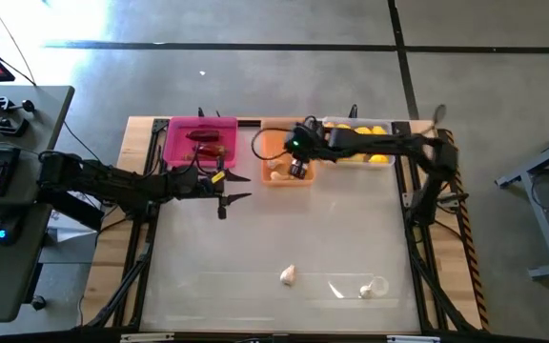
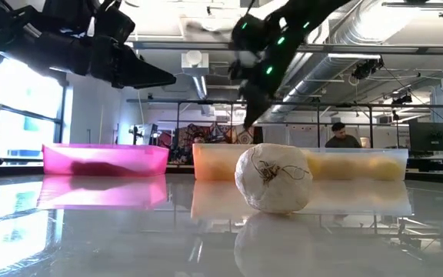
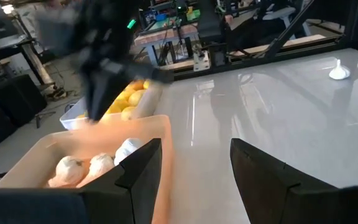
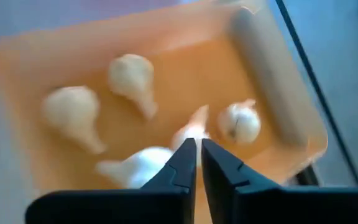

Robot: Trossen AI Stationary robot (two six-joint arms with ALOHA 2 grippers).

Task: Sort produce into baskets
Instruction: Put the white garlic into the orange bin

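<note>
The pink basket (image 1: pixel 201 141) holds dark red chili peppers (image 1: pixel 208 136). The orange basket (image 1: pixel 284 157) holds several garlic bulbs (image 4: pixel 73 115). The clear basket (image 1: pixel 360 141) holds yellow lemons (image 1: pixel 377 158). My right gripper (image 1: pixel 298 170) hangs over the orange basket with its fingers almost closed (image 4: pixel 199 155), and a garlic bulb (image 4: pixel 188 134) lies just past the tips. My left gripper (image 1: pixel 227 195) is open and empty above the table, next to the orange basket's near left corner (image 3: pixel 194 180). Two garlic bulbs (image 1: pixel 288 276) (image 1: pixel 367 291) rest on the table near its front edge. My right gripper points down into the orange basket. Its tips are right at a garlic bulb's pointed end (image 4: pixel 196 121). I cannot tell whether they touch it.
A clear plastic scrap (image 1: pixel 351 286) lies beside the near right garlic bulb. In the low view one garlic bulb (image 2: pixel 274 178) stands close in front of the baskets. The bare table middle (image 1: pixel 284 229) lies between the baskets and the loose garlic. A person (image 2: pixel 343 137) is far behind the table.
</note>
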